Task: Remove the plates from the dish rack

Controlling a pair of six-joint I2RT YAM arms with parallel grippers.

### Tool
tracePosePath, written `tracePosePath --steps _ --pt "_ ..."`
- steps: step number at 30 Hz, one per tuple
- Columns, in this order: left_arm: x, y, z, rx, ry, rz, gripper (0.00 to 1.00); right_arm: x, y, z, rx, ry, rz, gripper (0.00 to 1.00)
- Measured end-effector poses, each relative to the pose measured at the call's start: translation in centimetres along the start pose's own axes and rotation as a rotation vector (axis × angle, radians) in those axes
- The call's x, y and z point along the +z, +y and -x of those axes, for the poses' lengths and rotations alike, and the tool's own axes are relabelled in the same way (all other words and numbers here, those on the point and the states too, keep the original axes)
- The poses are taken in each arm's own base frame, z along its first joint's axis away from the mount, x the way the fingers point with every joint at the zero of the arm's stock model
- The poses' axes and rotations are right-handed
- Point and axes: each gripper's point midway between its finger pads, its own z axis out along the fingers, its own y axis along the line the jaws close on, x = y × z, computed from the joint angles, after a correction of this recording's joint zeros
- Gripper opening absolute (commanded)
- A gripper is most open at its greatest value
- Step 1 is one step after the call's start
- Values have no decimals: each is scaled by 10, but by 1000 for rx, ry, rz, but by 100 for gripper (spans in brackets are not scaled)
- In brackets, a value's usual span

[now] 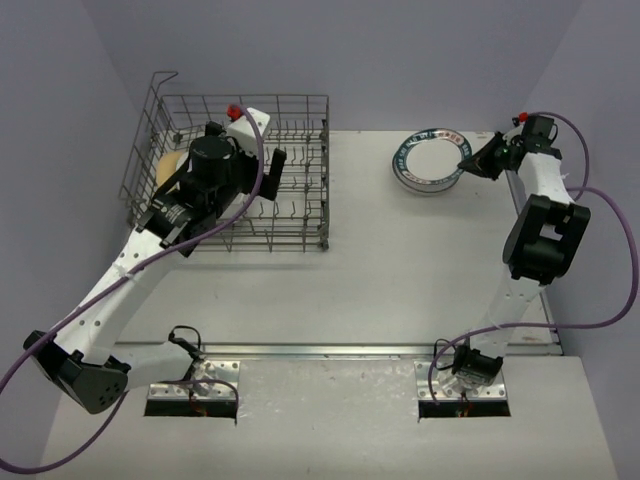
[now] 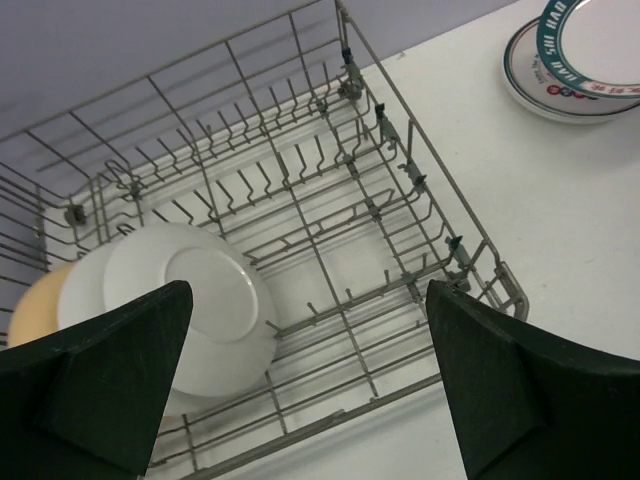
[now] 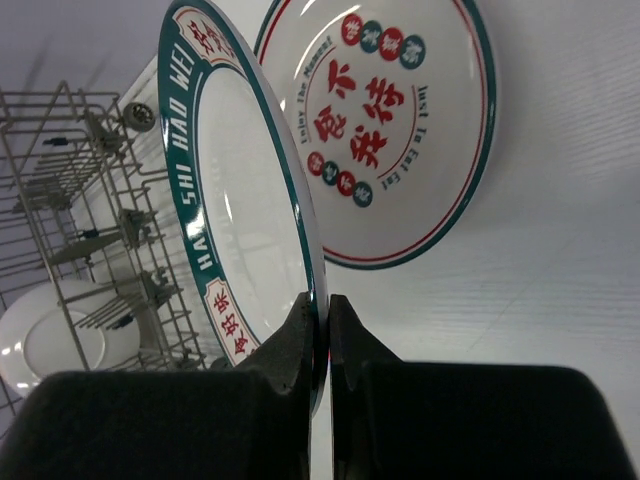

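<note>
Leaning on edge at the dish rack's [image 2: 400, 170] left end: two white plates [image 2: 200, 290], one tan plate [image 2: 35, 305] behind; left gripper [image 2: 305, 340] gapes wide above them; right gripper [image 3: 320, 320] pinches one teal-rimmed plate [image 3: 240, 200] by its rim, tilted over one flat plate [image 3: 400, 130] on the table [image 1: 400, 280].

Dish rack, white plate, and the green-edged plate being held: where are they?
dish rack [image 2: 487, 280]: left wrist view, near right corner of its wire wall.
white plate [image 2: 205, 295]: left wrist view, its round middle.
teal-rimmed plate [image 3: 240, 200]: right wrist view, white middle of its face.
</note>
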Motion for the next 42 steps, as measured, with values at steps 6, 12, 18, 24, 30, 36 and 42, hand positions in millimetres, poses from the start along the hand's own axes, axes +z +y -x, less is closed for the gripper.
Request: tracePosePath --steps 6,12,18,24,30,36,42 --pt "1 -13 -12 -85 48 -69 100 23 -17 9 18 -17 -36 4" --pt "1 -10 -13 -116 52 -71 100 48 -34 -1 26 8 -80 21" --pt "2 -4 -13 -127 53 -43 100 52 -30 0 -33 5 -118 71" --pt "1 4 -13 -132 52 -3 100 50 -13 8 -171 -29 -199 98" --pt "-7 15 -8 -136 28 44 100 39 13 9 -372 -71 -315 99" --pt "-17 54 -11 -184 68 165 100 16 39 5 -484 -88 -332 99" --pt "-5 94 -33 -299 165 201 94 -35 57 -28 -510 -50 -212 99"
